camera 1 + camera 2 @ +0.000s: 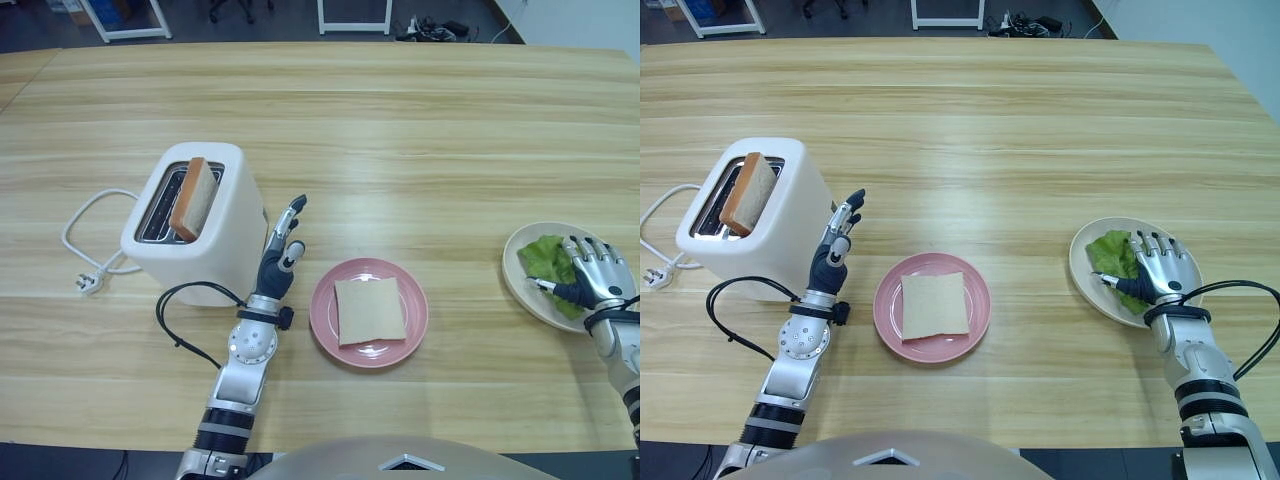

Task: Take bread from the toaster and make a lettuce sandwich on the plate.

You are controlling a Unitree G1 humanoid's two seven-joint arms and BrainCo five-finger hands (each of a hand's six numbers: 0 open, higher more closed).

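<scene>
A pink plate (320, 312) sits near the front middle of the wooden table (420, 130), and one bread slice (369, 311) lies flat on it. The white toaster (215, 250) stands at about 10 o'clock from this plate. A second slice (193, 198) stands up out of the toaster's slot, leaning slightly. The toaster's cord (78, 218) loops away at its 9 o'clock side and ends in a plug (88, 283) on the table. The left hand (281, 258) is upright between toaster and pink plate, just beside the toaster's 3 o'clock wall. Its fingers are spread, pointing toward 12 o'clock, and it holds nothing. At 3 o'clock from the pink plate, well apart from it, lies a cream plate (1077, 262) with green lettuce (1110, 254) on it. The right hand (1158, 272) rests palm down over the lettuce's 4 o'clock part, touching it. It has not yet closed on the leaf.
</scene>
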